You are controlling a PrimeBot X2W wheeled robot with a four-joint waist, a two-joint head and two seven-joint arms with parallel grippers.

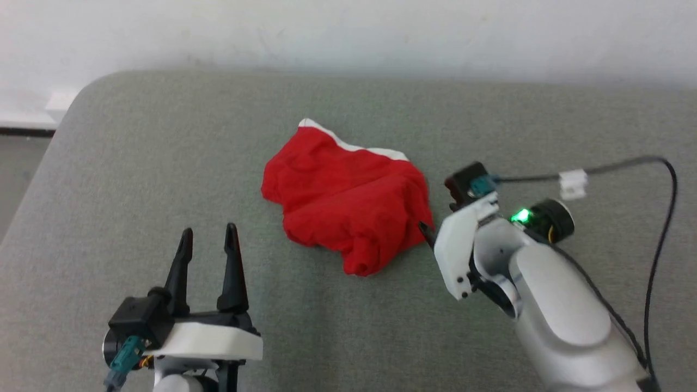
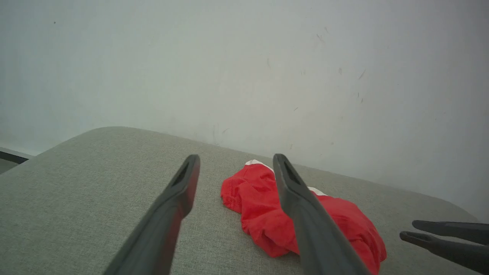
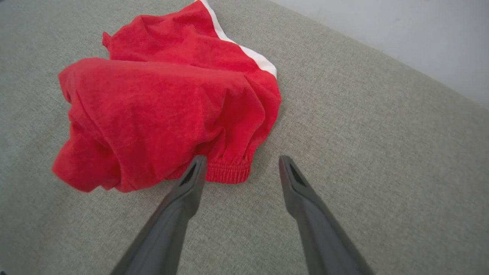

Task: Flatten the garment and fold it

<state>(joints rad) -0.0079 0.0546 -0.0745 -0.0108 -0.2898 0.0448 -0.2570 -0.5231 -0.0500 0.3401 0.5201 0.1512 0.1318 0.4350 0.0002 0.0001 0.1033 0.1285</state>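
We look down on a grey cloth-covered top [image 1: 136,163] that runs back to a white wall [image 1: 348,32], with its far left corner rounded. The garment [image 1: 348,201] lies in a wrinkled red heap near the middle of the top, a little closer to the far edge than to the near one. Its white band [image 1: 356,147] runs along the side that faces the wall, and a gathered elastic hem [image 3: 227,173] faces our right arm.

Our left gripper [image 1: 209,230] sits by the near edge, to the left of the garment and well apart from it. Its fingers point toward the far edge and are spread wide.

Our right gripper [image 3: 241,162] comes in low from the right, aimed at the garment's near right side, with its jaws also spread wide. One fingertip [image 3: 196,168] is at the elastic hem, though we cannot tell whether it touches the cloth; the other is over bare grey cloth just beside the heap. In the left wrist view, the right gripper's fingers [image 2: 450,228] reach in from the right edge, just short of the red cloth. A dark cable [image 1: 661,218] loops off the right arm, and a green light [image 1: 521,216] glows on its wrist.
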